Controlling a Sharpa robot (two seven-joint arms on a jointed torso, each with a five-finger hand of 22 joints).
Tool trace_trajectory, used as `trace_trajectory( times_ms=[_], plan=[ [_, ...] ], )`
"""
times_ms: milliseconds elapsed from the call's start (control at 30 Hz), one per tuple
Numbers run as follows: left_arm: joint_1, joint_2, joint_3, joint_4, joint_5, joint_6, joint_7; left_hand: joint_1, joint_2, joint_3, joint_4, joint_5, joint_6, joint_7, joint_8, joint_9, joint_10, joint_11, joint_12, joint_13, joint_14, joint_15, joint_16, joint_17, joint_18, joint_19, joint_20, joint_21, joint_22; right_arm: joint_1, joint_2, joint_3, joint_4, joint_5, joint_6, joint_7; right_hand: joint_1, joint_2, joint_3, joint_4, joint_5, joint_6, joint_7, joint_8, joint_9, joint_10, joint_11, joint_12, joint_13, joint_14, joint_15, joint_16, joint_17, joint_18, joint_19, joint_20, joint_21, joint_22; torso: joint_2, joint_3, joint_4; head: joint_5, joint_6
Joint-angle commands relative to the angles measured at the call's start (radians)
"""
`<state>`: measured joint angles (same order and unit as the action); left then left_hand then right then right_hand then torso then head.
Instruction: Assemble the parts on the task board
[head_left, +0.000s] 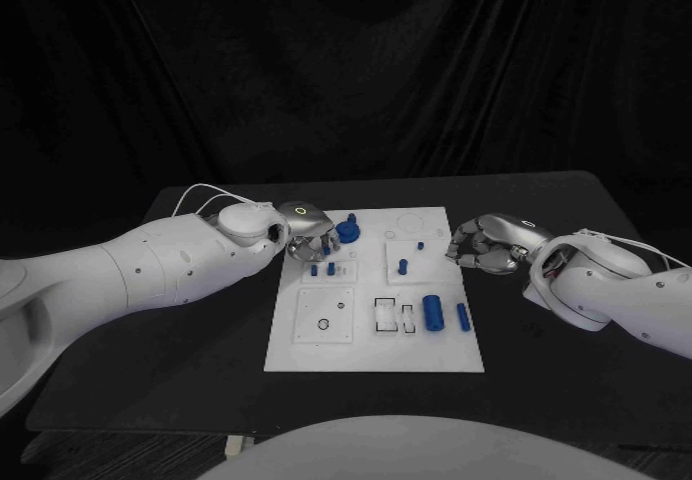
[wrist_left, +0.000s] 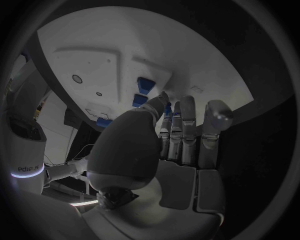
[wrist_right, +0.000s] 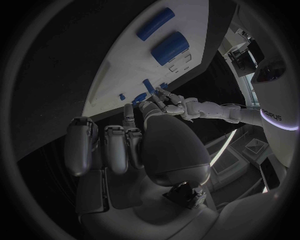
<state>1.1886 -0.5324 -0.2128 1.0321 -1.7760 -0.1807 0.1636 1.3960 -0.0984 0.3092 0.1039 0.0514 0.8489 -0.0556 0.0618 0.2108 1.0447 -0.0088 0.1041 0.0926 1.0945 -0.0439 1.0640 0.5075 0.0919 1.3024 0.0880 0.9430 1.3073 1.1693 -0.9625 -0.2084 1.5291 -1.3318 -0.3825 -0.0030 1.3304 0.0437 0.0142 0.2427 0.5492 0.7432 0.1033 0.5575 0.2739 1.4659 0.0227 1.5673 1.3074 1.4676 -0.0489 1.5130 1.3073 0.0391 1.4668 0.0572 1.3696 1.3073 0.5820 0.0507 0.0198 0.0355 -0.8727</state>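
Observation:
The white task board (head_left: 372, 350) lies mid-table. My left hand (head_left: 309, 238) hovers over its far left corner, and a small blue part (wrist_left: 167, 109) is pinched between its thumb and fingertips (wrist_left: 187, 107). A tall blue part (head_left: 351, 228) stands just beside that hand, and two short blue pegs (head_left: 322, 269) stand below it. My right hand (head_left: 488, 246) hangs at the board's right edge with its fingers (wrist_right: 115, 145) curled in on nothing. Nearer on the board are a blue cylinder (head_left: 431, 312) and a blue rod (head_left: 463, 317). A small blue peg (head_left: 402, 266) stands in the far right panel.
The black table (head_left: 188, 340) runs wide on both sides of the board. A panel with a ring hole (head_left: 325, 323) takes up the board's near left. Pale slots (head_left: 385, 314) lie beside the cylinder. A black curtain hangs behind the table.

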Motion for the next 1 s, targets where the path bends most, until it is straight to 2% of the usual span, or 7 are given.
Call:
trace_trajectory(
  times_ms=[33, 467, 700, 767, 867, 967, 1000],
  plan=[
    [-0.001, -0.002, 0.001, -0.001, -0.001, -0.019, -0.01, -0.006, -0.012, -0.004, 0.012, -0.004, -0.024, -0.009, -0.001, -0.005, -0.012, 0.005, -0.007, 0.001, -0.003, 0.007, -0.005, 0.0, 0.019, -0.008, -0.001, -0.006, 0.111, -0.003, -0.002, 0.001, 0.001, -0.001, 0.001, -0.001, 0.01, -0.003, 0.008, -0.002, 0.005, 0.006, 0.001, -0.004, -0.002, 0.105, 0.004, 0.004, 0.263, 0.074, 0.005, -0.005, 0.12, 0.013, 0.016, 0.007, -0.004, 0.194, 0.0, -0.0001, 0.0008, 0.002, 0.0],
    [0.001, -0.057, 0.001, 0.006, -0.001, -0.179, -0.056, -0.016, -0.016, -0.019, 0.033, -0.004, -0.028, -0.008, 0.007, -0.008, -0.041, 0.016, -0.022, -0.002, 0.009, 0.015, 0.003, 0.007, 0.015, 0.007, -0.002, 0.019, 0.118, 0.003, -0.02, 0.001, 0.011, -0.001, -0.029, 0.007, 0.014, -0.01, 0.008, -0.006, 0.006, 0.005, 0.002, -0.005, -0.004, 0.105, 0.004, 0.004, 0.263, 0.074, 0.006, -0.006, 0.117, 0.014, 0.014, 0.007, -0.009, 0.192, 0.0, -0.0004, -0.0001, 0.013, 0.0],
    [0.011, -0.167, 0.001, 0.105, 0.019, -0.251, -0.096, 0.0, -0.012, -0.015, 0.032, -0.004, -0.019, -0.003, 0.012, -0.007, -0.046, 0.017, -0.023, -0.001, 0.003, 0.015, -0.007, -0.002, 0.019, -0.001, -0.003, -0.003, 0.112, 0.067, -0.016, 0.001, 0.008, -0.001, -0.04, 0.014, 0.034, -0.025, 0.019, -0.017, 0.003, 0.016, 0.004, -0.009, -0.014, 0.105, 0.004, 0.004, 0.263, 0.049, 0.005, -0.062, 0.012, 0.035, -0.028, 0.007, -0.107, 0.159, 0.0, -0.0016, 0.0007, 0.023, 0.0],
    [0.014, -0.203, 0.001, 0.14, 0.052, -0.266, -0.095, 0.014, -0.012, -0.007, 0.033, -0.004, 0.034, 0.034, 0.038, 0.003, -0.033, 0.02, -0.016, 0.002, -0.018, 0.016, -0.036, -0.014, 0.033, -0.039, -0.004, -0.084, 0.091, 0.098, -0.008, 0.001, 0.001, -0.001, -0.024, 0.024, 0.047, -0.033, 0.028, -0.02, -0.002, 0.022, 0.002, -0.008, -0.018, 0.031, 0.003, -0.054, 0.173, 0.026, 0.004, -0.108, -0.064, 0.052, -0.062, 0.006, -0.189, 0.13, 0.0, -0.0023, 0.0004, 0.029, 0.0],
    [0.016, -0.254, 0.001, 0.192, 0.162, -0.276, -0.081, 0.009, -0.004, 0.008, 0.066, 0.0, 0.042, 0.059, 0.033, -0.002, -0.089, 0.02, -0.038, -0.006, -0.174, 0.023, -0.184, -0.067, 0.077, -0.252, 0.007, -0.455, -0.008, 0.141, 0.009, 0.001, -0.008, -0.003, 0.01, 0.046, 0.079, -0.038, 0.046, -0.037, -0.001, 0.044, -0.003, 0.007, -0.013, -0.078, -0.003, -0.151, 0.05, 0.0, 0.001, -0.157, -0.139, 0.073, -0.109, 0.004, -0.3, 0.089, -0.001, -0.0022, -0.0003, 0.044, 0.0],
    [0.017, -0.302, 0.001, 0.244, 0.39, -0.276, -0.007, -0.033, 0.039, -0.033, 0.141, 0.061, 0.021, 0.137, 0.004, -0.021, -0.338, 0.117, -0.023, -0.023, -0.389, 0.164, -0.482, -0.191, 0.03, -0.436, 0.081, -0.649, -0.084, 0.182, 0.035, 0.001, -0.019, -0.027, 0.046, 0.059, 0.165, -0.072, 0.108, -0.091, 0.07, 0.061, -0.005, 0.049, 0.013, -0.53, -0.001, -0.558, -0.361, -0.008, -0.001, -0.18, -0.172, 0.084, -0.128, 0.0, -0.376, 0.057, -0.001, -0.0041, 0.0006, 0.06, 0.0],
    [0.018, -0.321, 0.001, 0.263, 0.556, -0.253, 0.064, -0.039, 0.044, -0.038, 0.149, 0.068, 0.013, 0.136, 0.002, -0.024, -0.36, 0.127, -0.025, -0.026, -0.405, 0.172, -0.5, -0.201, 0.029, -0.447, 0.084, -0.661, -0.088, 0.201, 0.053, 0.001, -0.028, -0.058, 0.069, 0.06, 0.172, -0.088, 0.13, -0.096, 0.074, 0.058, 0.001, 0.053, 0.018, -0.632, 0.004, -0.68, -0.466, -0.013, 0.003, -0.188, -0.183, 0.086, -0.133, 0.002, -0.393, 0.05, 0.0, -0.004, -0.0001, 0.064, 0.0]
  ],
)
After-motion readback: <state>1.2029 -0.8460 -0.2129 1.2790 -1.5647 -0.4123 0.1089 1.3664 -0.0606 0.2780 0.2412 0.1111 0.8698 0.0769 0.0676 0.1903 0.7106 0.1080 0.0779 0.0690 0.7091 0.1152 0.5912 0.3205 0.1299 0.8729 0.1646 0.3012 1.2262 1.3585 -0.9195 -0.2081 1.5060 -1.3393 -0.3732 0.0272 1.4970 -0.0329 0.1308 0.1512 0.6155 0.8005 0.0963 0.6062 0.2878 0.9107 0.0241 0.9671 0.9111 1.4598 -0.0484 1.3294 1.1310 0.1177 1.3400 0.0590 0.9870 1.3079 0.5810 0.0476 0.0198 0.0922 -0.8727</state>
